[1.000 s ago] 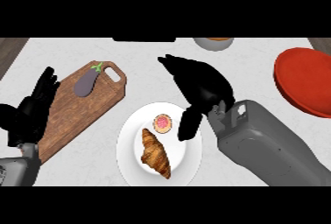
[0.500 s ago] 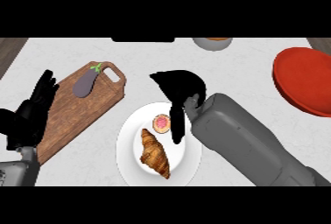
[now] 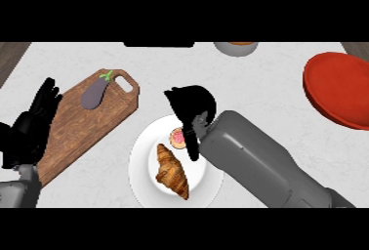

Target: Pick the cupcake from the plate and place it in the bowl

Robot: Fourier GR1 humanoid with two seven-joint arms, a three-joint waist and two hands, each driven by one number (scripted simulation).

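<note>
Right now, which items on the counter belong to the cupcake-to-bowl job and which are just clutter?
Job items:
- small pink-topped cupcake
- round white plate holding it
- large red bowl at the right edge
- right hand, curled just above the cupcake

Lying about:
- brown croissant on the same plate
- purple eggplant on the wooden cutting board
- grey cup at the far edge
- left hand, resting open at the left

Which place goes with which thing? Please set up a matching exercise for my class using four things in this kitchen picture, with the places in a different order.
Things:
1. aubergine
2. croissant
3. red bowl
4. right hand

Places:
A. at the counter's right edge
B. on the white plate, nearer the robot
C. over the cupcake on the plate
D. on the wooden board

Pairs: 1-D, 2-B, 3-A, 4-C
</note>
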